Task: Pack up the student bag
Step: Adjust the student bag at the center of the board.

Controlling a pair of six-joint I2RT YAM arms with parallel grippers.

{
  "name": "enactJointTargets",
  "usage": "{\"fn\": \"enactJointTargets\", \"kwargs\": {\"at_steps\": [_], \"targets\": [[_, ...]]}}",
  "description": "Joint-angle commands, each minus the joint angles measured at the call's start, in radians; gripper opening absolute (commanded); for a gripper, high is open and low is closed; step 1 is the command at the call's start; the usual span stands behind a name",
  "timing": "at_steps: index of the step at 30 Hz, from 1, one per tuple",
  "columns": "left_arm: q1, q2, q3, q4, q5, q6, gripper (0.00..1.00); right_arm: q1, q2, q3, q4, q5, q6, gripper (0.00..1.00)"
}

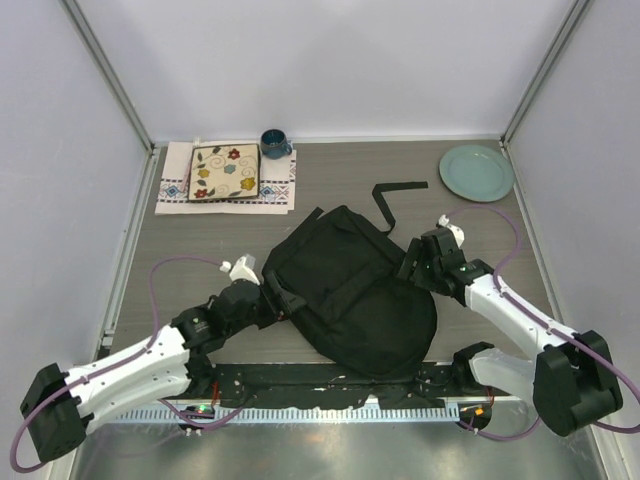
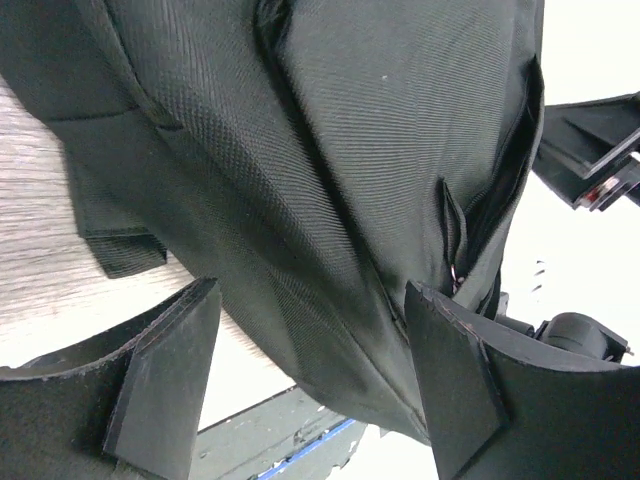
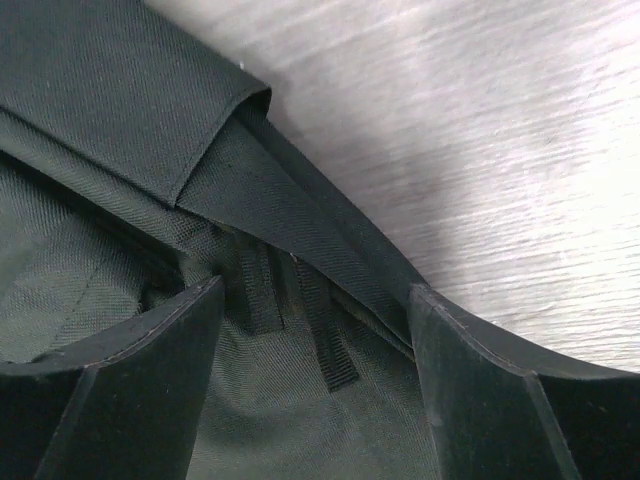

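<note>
Holding nothing with the left gripper (image 2: 312,290): jaws spread wide, right beside the left side of the big black soft cloth student bag (image 1: 350,300). Same with the right gripper (image 3: 317,288): jaws spread wide over a flat black strap (image 3: 300,235) at the bag's right edge, pinching nothing. Under it all: a grey wooden table (image 1: 470,225). Lying flat in the middle of it, near the front edge, between both arms: the bag. Looks mostly shut; only a small side zip pocket gaping a little, no wide mouth to drop things in. Resting far back on the left: a white cloth mat (image 1: 172,192), with a square flowery plate (image 1: 225,172) on top. Sitting far back on the right, well apart from the bag: a round pale green plate (image 1: 477,172). Standing by the back corner of the square plate: a small dark blue mug (image 1: 275,143). Probably very early: nothing seen packed yet. Left to do, most likely: open the bag, put things in, zip it up.
</note>
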Motion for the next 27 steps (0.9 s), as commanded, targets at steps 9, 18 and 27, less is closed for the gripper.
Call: {"fn": "enactJointTargets", "kwargs": {"at_steps": [9, 18, 27], "targets": [[-0.018, 0.152, -0.106, 0.39, -0.056, -0.081, 0.36, 0.017, -0.07, -0.214, 0.167, -0.327, 0.072, 0.51], [0.217, 0.253, 0.074, 0.323, 0.028, 0.124, 0.0, 0.117, 0.07, -0.153, 0.302, -0.299, 0.175, 0.41], [0.394, 0.362, 0.175, 0.372, 0.229, 0.251, 0.01, 0.12, 0.149, 0.166, 0.102, -0.106, 0.048, 0.59]]}}
